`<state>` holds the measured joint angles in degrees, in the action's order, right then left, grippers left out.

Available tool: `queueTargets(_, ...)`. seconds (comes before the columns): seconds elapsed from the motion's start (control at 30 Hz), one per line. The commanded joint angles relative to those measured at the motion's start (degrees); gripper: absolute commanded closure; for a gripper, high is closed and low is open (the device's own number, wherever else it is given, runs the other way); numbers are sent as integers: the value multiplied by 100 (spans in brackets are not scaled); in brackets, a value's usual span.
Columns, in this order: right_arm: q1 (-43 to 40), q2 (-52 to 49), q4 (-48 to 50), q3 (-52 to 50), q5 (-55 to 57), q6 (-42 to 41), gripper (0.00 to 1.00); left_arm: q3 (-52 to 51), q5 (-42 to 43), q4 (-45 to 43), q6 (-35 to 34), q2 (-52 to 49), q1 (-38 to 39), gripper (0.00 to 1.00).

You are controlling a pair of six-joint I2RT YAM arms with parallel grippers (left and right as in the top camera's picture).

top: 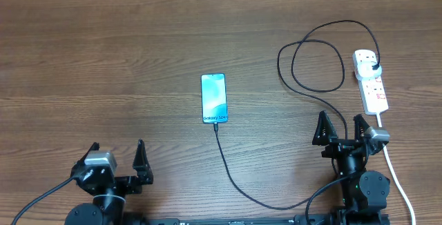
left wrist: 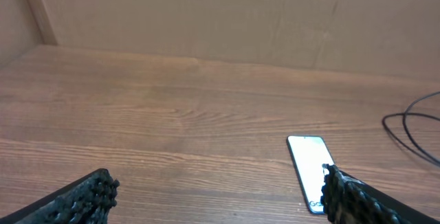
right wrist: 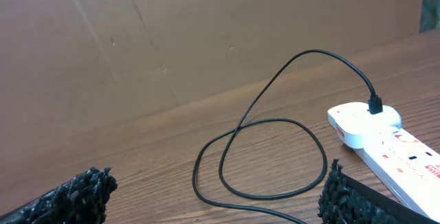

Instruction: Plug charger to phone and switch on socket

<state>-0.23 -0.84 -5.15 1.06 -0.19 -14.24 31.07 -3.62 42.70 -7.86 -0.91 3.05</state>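
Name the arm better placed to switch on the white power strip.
Right. The open right gripper sits just beside the white power strip; the left gripper is far off, beyond the slim blue-screened phone.

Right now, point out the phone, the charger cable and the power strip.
phone [top: 213, 98], overhead view, middle of its screen.
charger cable [top: 222, 150], overhead view, stretch below the phone.
power strip [top: 375, 92], overhead view, its white body.

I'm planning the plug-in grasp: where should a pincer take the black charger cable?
Probably the charger cable just behind its tip at the near edge of the phone, coming from above with jaws across it; there it runs straight and flat on the table, clear of its loops.
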Motion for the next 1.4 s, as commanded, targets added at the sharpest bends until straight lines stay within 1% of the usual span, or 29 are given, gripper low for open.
queueTargets(0.0,50,68,35,-61,-55,81,0,-243,142,-216,210,66,-197,0)
queueTargets(0.37,50,68,35,-61,-55,81,0,-1818,820,-1742,203,70,-452,0)
queueTargets(0.6,50,68,35,-61,-55,81,0,-2468,905,-2162,186,72,-511,0)
queueTargets(0.8,50,68,35,-61,-55,81,0,-2533,920,-2402,190,72,-726,0)
queueTargets(1.13,50,68,35,-61,-55,81,0,-3003,769,-3689,212,72,-776,0)
queueTargets(1.37,50,68,35,-61,-55,81,0,-3077,763,-3845,407,72,-940,0)
